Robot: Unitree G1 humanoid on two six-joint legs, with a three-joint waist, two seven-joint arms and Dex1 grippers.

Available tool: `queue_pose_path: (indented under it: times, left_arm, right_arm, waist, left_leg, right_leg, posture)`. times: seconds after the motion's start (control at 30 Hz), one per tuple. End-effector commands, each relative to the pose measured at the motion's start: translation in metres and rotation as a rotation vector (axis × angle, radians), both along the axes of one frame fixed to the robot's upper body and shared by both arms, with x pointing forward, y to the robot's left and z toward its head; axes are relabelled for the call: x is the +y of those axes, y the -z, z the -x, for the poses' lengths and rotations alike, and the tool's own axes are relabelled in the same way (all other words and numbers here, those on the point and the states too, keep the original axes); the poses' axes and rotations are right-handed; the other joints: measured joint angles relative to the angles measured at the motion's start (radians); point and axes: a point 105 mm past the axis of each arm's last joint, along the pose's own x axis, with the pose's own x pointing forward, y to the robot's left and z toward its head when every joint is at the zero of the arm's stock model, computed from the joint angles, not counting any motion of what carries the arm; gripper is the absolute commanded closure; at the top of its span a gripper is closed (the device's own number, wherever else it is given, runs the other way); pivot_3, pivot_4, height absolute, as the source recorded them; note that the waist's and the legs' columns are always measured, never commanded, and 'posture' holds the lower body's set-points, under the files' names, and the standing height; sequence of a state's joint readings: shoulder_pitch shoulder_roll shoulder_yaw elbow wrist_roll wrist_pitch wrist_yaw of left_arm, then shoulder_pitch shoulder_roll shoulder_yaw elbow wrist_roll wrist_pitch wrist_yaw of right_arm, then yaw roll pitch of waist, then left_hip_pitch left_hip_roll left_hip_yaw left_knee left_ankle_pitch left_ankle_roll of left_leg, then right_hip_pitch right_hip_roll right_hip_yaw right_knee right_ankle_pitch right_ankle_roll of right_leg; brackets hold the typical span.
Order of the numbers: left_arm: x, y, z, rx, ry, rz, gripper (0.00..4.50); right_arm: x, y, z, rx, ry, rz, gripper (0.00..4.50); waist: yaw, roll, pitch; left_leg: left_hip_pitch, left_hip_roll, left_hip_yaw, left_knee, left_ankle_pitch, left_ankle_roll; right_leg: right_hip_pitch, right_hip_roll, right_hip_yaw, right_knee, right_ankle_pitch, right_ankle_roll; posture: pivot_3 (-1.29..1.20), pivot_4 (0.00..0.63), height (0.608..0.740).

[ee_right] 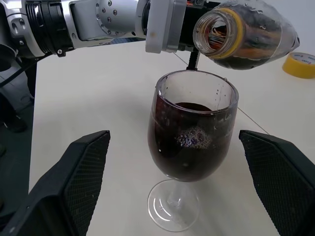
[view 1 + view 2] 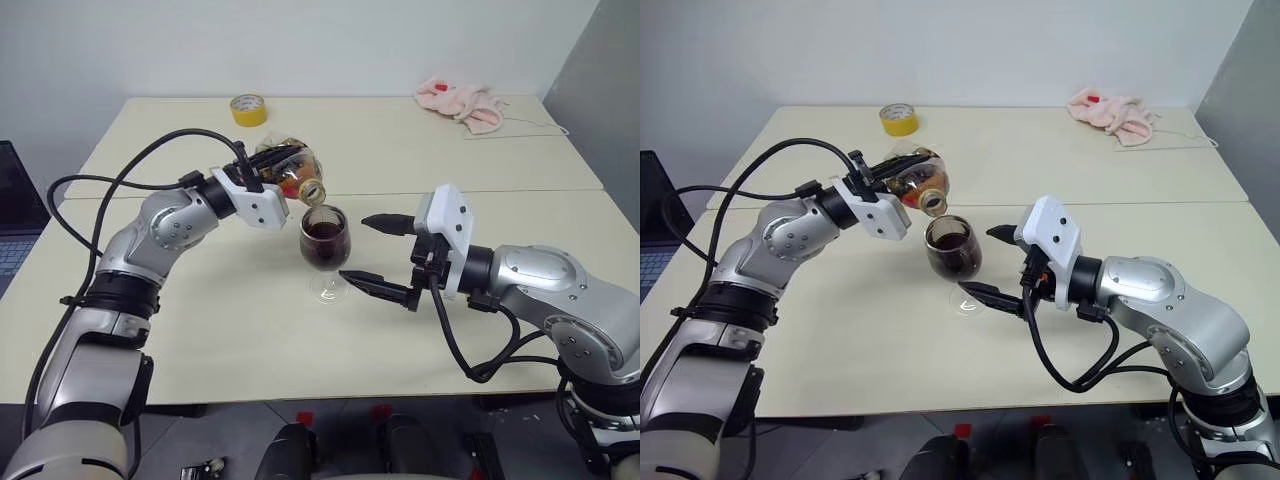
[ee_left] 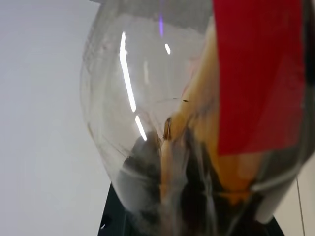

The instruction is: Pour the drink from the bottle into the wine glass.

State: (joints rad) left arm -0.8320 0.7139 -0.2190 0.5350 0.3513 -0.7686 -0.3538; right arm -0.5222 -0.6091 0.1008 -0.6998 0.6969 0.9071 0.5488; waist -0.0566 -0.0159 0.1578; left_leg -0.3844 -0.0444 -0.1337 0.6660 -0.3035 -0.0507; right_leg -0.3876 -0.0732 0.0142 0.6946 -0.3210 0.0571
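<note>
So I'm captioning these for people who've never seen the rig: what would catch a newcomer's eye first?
Mid-table, the wine glass stands well filled with the dark drink. Just above its rim the left claw holds the bottle tipped, open mouth toward the glass, a little drink left inside. The right claw is open, its fingertips just short of the glass without touching it. A yellow tape roll and pink cloth lie at the far edge.

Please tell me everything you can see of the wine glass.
The wine glass is clear, with a rounded bowl, thin stem and round foot. It stands upright on the pale table, filled well over half with dark drink, with some bubbles on top. The right gripper is open beside it without touching. The bottle is tilted above its rim.
</note>
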Motion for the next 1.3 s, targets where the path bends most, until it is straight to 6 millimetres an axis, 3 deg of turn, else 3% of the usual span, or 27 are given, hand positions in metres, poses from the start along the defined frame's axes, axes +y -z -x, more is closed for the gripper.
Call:
queue_pose_path:
  times: [0.03,0.27,0.7,1.0,1.3]
  left_arm:
    - [0.008,-0.022,0.002,-0.004,-0.016,0.147,3.76]
    - [0.029,-0.01,-0.01,0.22,-0.117,0.488,3.76]
    - [0.07,0.06,-0.024,0.535,-0.384,1.009,3.76]
    - [0.086,0.096,-0.034,0.636,-0.511,1.205,3.76]
    - [0.093,0.108,-0.041,0.659,-0.555,1.313,3.76]
  right_arm:
    - [0.001,-0.007,0.005,-0.044,-0.022,-0.016,0.0]
    - [-0.001,-0.009,0.009,-0.071,-0.03,-0.03,0.0]
    - [-0.002,-0.024,0.016,-0.134,-0.083,-0.089,0.0]
    - [-0.001,-0.028,0.018,-0.124,-0.112,-0.099,0.0]
    - [-0.001,-0.025,0.02,-0.1,-0.123,-0.091,0.0]
  waist:
    - [0.0,0.0,0.0]
    - [-0.001,0.0,0.0]
    - [0.001,0.0,0.0]
    - [0.004,-0.001,-0.001]
    - [0.006,-0.002,-0.001]
  left_leg:
    - [0.0,0.0,0.0,0.0,0.0,0.0]
    - [0.0,0.0,-0.001,0.001,0.0,0.0]
    - [0.0,0.0,0.0,0.002,0.0,0.0]
    - [0.0,0.0,0.0,0.002,0.0,0.0]
    - [0.0,0.0,0.0,0.002,0.0,0.0]
  right_leg:
    - [0.0,0.0,0.0,0.0,0.0,0.0]
    - [0.0,0.0,0.0,0.001,0.0,0.0]
    - [0.0,0.0,0.0,0.001,0.0,0.0]
    - [0.001,0.0,0.0,0.001,0.0,0.0]
    - [0.001,-0.001,0.0,0.001,0.0,0.0]
  posture:
    - [0.0,0.15,0.74]
    - [0.0,0.15,0.74]
    - [0.0,0.15,0.74]
    - [0.0,0.15,0.74]
    - [0.0,0.15,0.74]
